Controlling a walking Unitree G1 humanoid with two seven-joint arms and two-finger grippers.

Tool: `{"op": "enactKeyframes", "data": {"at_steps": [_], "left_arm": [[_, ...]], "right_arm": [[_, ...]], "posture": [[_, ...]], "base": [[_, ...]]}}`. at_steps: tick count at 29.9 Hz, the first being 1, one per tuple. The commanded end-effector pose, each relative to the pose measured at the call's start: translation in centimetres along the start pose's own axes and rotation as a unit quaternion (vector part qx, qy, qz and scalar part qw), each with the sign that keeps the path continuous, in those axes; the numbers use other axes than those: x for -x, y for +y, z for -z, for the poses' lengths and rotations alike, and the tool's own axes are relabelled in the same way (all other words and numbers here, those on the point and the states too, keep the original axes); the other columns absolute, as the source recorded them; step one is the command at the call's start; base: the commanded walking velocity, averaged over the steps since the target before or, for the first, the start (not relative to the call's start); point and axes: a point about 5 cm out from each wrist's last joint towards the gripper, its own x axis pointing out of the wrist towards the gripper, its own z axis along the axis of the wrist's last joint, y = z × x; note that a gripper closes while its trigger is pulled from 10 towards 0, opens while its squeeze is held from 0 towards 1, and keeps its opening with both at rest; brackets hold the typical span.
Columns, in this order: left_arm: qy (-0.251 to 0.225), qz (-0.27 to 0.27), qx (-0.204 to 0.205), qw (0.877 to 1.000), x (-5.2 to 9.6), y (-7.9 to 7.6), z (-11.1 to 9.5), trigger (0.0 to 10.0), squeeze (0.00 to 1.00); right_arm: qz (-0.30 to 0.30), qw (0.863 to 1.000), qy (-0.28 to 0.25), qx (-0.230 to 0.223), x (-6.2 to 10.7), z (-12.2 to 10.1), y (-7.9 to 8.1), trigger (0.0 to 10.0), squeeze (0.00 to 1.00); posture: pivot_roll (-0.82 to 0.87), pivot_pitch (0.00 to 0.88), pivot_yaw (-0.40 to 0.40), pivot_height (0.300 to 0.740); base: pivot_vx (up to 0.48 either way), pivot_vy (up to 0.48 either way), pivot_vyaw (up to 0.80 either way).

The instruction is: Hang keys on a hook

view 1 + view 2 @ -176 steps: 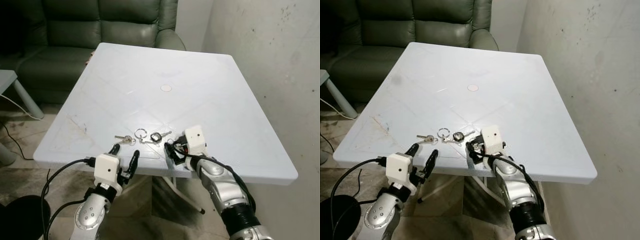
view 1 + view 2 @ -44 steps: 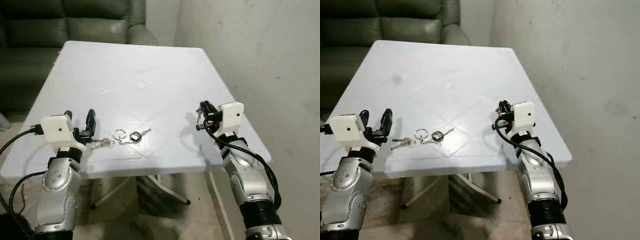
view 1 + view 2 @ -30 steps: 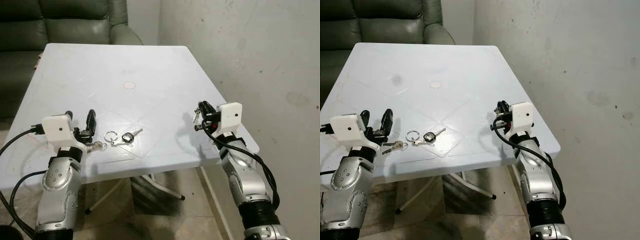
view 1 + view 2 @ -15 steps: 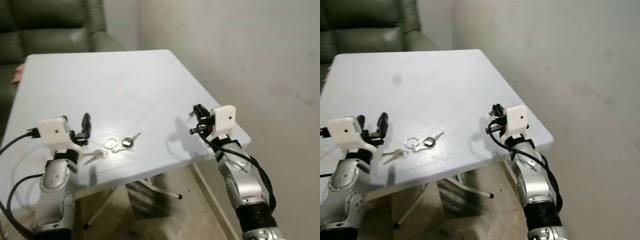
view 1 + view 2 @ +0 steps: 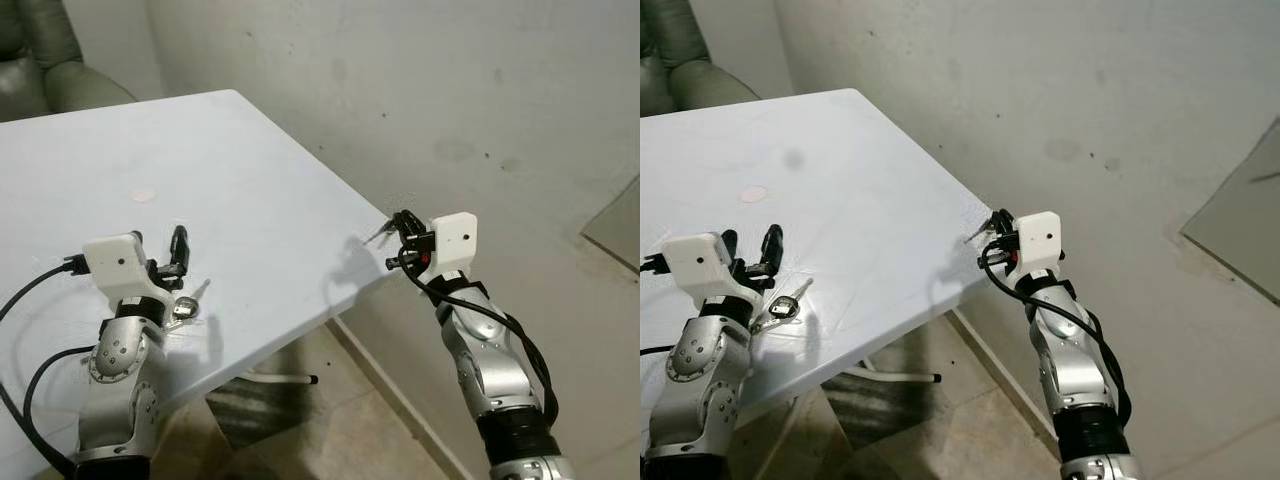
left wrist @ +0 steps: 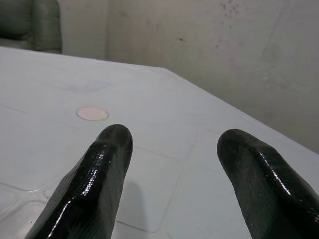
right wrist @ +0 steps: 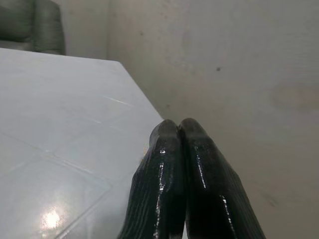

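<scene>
Keys (image 5: 785,303) lie in one small bunch on the white bench (image 5: 230,190), close to its near edge and just beside the left gripper (image 5: 160,262); how many keys the bunch has cannot be counted, since the left arm covers part of it. One blade sticks out of the bunch and points away from the robot and toward the right edge of the bench, its long axis slanting across the top; a dark fob sits at its base. There is one bench, one round pale disc (image 5: 144,195) set into its top further back, and two grippers. The left gripper hangs just above the bench with its two black fingers (image 6: 94,184) well apart, and in the left wrist view nothing lies between them; it touches neither the keys nor the top. The right gripper (image 5: 992,238) is held up beyond the right corner of the bench, off its edge and in front of the grey wall (image 5: 450,90). Its fingers (image 7: 174,184) are pressed together along their whole length in the right wrist view. A thin silver piece pokes out past the tips in the eye views; it is a key, and the fingers clamp it. A green sofa (image 5: 680,70) stands behind the far edge of the bench.
</scene>
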Motion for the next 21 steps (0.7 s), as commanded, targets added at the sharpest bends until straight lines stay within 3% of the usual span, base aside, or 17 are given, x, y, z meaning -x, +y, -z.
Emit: {"op": "enactKeyframes", "data": {"at_steps": [1, 7, 21], "left_arm": [[0.002, 0.001, -0.003, 1.000, -0.07, -0.08, -0.03, 10.0, 0.00], [-0.006, 0.016, -0.024, 1.000, -0.11, -0.37, -0.20, 10.0, 0.00], [0.004, 0.008, -0.014, 1.000, -0.16, -0.33, 0.11, 10.0, 0.00]], "right_arm": [[0.002, 1.000, -0.010, 0.005, 0.02, -0.58, -0.28, 10.0, 0.00], [0.001, 1.000, -0.010, 0.007, -0.03, -0.61, -0.24, 10.0, 0.00], [0.001, 1.000, -0.007, 0.008, -0.03, -0.61, -0.23, 10.0, 0.00]], "posture": [[-0.07, 0.022, -0.058, 0.740], [-0.07, 0.020, -0.059, 0.740], [-0.08, 0.020, -0.060, 0.740]], "base": [[0.000, 0.000, -0.78], [0.000, 0.000, -0.78], [0.000, 0.000, -0.78]]}}
